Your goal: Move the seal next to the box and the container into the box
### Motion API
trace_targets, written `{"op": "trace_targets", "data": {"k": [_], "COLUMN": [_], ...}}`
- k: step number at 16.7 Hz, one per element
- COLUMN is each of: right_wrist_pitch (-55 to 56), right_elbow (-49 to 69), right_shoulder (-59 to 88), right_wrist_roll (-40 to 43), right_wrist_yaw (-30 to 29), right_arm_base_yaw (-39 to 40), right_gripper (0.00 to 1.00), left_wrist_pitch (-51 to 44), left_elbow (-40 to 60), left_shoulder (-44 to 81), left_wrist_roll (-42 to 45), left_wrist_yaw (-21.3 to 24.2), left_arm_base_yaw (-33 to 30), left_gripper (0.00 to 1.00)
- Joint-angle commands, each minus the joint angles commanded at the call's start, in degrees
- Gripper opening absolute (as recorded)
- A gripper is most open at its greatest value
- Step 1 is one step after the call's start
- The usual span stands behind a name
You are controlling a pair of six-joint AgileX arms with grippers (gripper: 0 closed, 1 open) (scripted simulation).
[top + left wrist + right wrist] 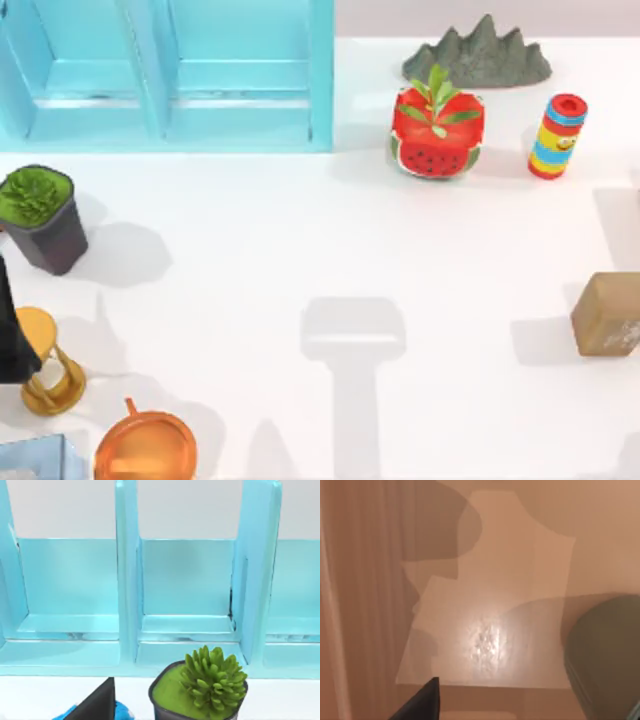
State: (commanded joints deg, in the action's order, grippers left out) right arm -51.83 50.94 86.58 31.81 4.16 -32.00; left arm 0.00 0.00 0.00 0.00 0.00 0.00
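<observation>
At the counter's (pixel 300 230) right edge we see the seal (pixel 607 314), resting alone. Our right wrist view shows the container (pixel 605 655) close by; we cannot tell either hand's state.

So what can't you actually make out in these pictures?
- Dark grey-green round cup: right wrist view, cut off by the edge, so its place on the table is unclear.
- Tan-brown wooden cube: top view, partly cut off at the right edge.
- Both arms' jaws: whether open or shut cannot be told.
</observation>
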Motion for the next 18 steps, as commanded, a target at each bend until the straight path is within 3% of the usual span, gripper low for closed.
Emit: {"op": "trace_targets", "data": {"k": [5,9,15,18], "right_wrist_pitch": [0.25,-5.99,-21.23,-23.85], "right_elbow": [8.72,16.63,19.49,18.70], "right_shoulder": [-1.48,-2.71,-3.82,-4.14], "right_wrist_roll": [1.44,1.15,0.01,-0.02], "right_wrist_yaw": [3.16,4.76,1.23,-0.25], "right_arm_base_yaw": [-1.17,-0.32,0.25,-0.11], "right_gripper": [1.00,1.00,1.00,1.00], "left_wrist_pitch": [0.00,0.00,0.00,0.00], "left_elbow": [0.00,0.00,0.00,0.00], "left_shoulder": [0.00,0.00,0.00,0.00], "left_wrist_roll": [0.00,0.00,0.00,0.00], "left_wrist_yaw": [0.00,0.00,0.00,0.00], "left_arm_base_yaw": [0.00,0.00,0.00,0.00], "left_gripper": [1.00,1.00,1.00,1.00]}}
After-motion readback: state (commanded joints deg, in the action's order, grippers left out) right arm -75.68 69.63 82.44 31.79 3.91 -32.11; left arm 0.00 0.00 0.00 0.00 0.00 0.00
